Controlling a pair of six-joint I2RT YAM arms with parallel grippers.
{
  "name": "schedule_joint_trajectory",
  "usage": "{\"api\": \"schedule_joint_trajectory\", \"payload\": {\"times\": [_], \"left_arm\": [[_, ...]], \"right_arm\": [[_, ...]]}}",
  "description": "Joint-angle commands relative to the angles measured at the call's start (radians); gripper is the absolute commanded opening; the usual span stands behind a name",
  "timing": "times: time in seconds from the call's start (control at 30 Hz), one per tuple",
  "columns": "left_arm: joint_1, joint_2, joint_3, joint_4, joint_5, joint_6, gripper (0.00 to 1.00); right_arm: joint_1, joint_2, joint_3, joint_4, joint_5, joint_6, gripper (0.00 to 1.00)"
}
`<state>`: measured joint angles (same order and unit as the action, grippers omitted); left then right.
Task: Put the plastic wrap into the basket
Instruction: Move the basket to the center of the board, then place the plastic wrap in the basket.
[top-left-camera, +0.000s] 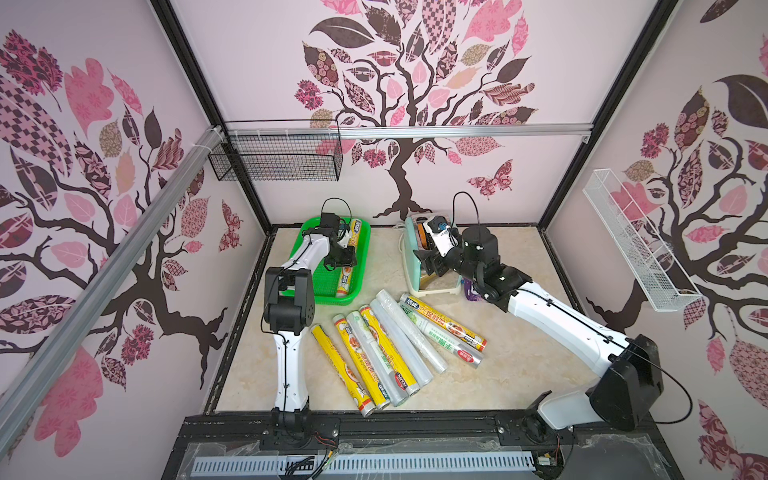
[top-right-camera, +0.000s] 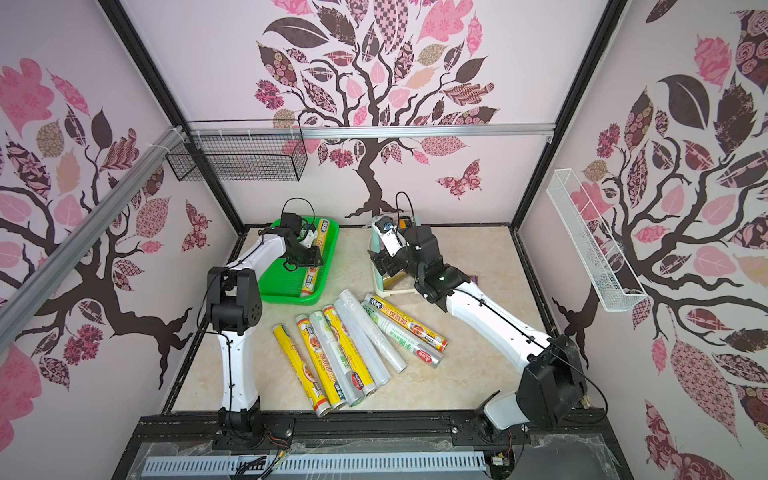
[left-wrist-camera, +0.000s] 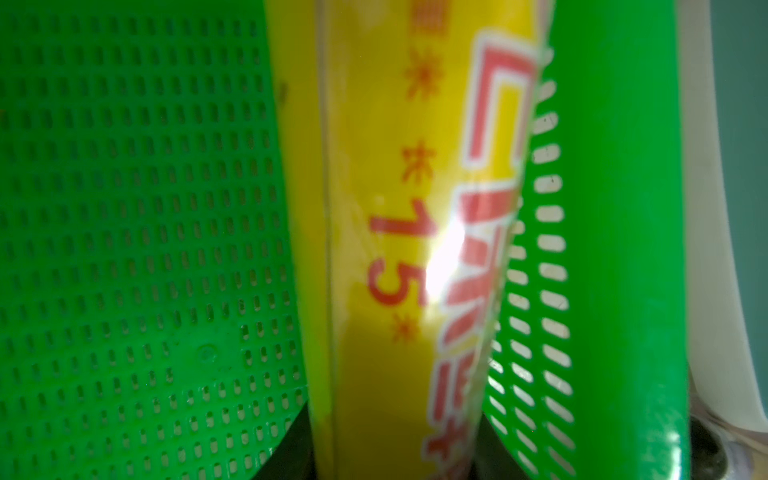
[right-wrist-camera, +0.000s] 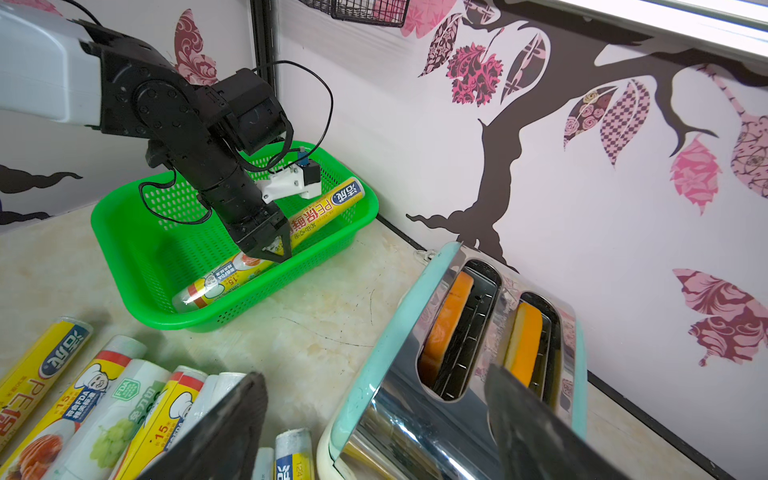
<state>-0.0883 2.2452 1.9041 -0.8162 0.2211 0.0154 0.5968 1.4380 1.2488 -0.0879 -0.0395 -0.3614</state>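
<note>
Plastic wrap roll (right-wrist-camera: 224, 276), yellow with print, lies in the bright green perforated plastic basket (right-wrist-camera: 266, 299). The left fingers (right-wrist-camera: 286, 247) hug it, can't tell if they're gripping, and the right fingers (right-wrist-camera: 232, 415) are wide apart, empty. Eight more rolls (top-left-camera: 376, 357) on the beige surface (top-left-camera: 511, 365).

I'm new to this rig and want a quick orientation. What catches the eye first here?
The bright green basket at the back left of the table stands out, with one yellow roll lying in it and the left gripper straddling that roll. Nearer the front, more rolls lie fanned out. The right gripper hangs open over a toaster with orange slices in both slots.
</note>
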Motion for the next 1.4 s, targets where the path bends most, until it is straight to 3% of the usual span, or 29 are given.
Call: {"api": "schedule_joint_trajectory", "payload": {"times": [0.0,0.23,0.83,1.0,1.37], "left_arm": [[0.008,-0.039,0.068,-0.041,-0.028,-0.026,0.39],[0.076,-0.074,0.067,-0.143,0.053,-0.099,0.39],[0.056,0.084,0.140,-0.186,-0.287,0.092,0.38],[0.074,0.077,0.130,-0.165,-0.338,0.111,0.39],[0.088,0.087,0.118,-0.119,-0.504,0.100,0.47]], "right_arm": [[-0.006,-0.034,0.017,-0.011,-0.001,-0.011,0.85],[-0.007,-0.031,-0.001,-0.001,-0.023,-0.006,0.85],[-0.007,-0.052,-0.033,-0.031,-0.030,0.071,0.84],[-0.006,-0.047,-0.017,-0.097,-0.092,0.087,0.84],[-0.004,-0.040,-0.014,-0.149,-0.078,0.111,0.84]]}}
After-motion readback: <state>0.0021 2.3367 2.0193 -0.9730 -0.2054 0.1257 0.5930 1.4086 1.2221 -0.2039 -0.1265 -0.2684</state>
